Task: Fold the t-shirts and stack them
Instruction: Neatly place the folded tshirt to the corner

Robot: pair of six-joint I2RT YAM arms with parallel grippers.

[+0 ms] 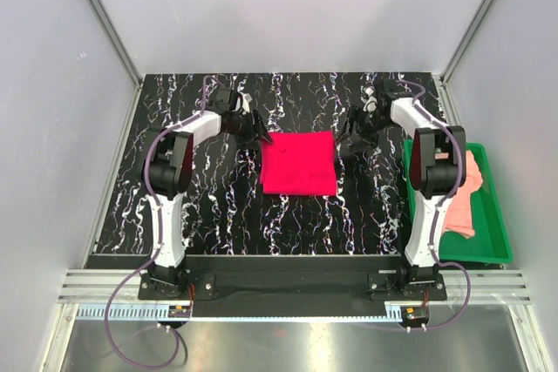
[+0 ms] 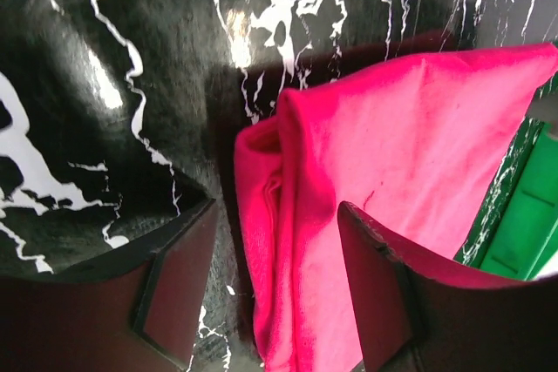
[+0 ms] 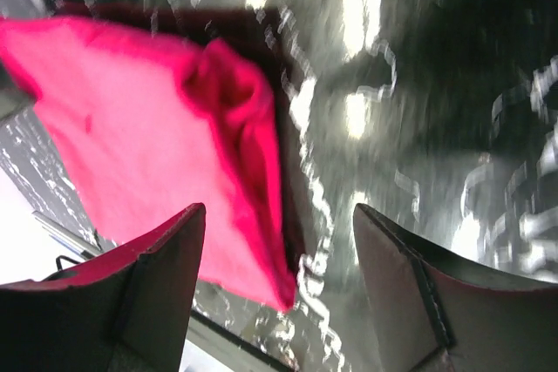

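Observation:
The crimson-red t-shirt [image 1: 299, 163] lies folded into a flat rectangle in the middle of the black marbled table. My left gripper [image 1: 261, 138] is at its far left corner. In the left wrist view the gripper [image 2: 279, 289] is open, and the shirt's layered edge [image 2: 288, 215] lies loose between the spread fingers. My right gripper [image 1: 346, 145] is at the far right corner. It is open too [image 3: 279, 263], with the red shirt's edge [image 3: 248, 172] under the gap, nearer the left finger. The salmon-pink t-shirt [image 1: 466, 194] lies crumpled in the green tray.
The green plastic tray [image 1: 498, 231] stands at the table's right edge beside the right arm's base; a piece of it also shows in the left wrist view [image 2: 523, 233]. Grey walls enclose the table on three sides.

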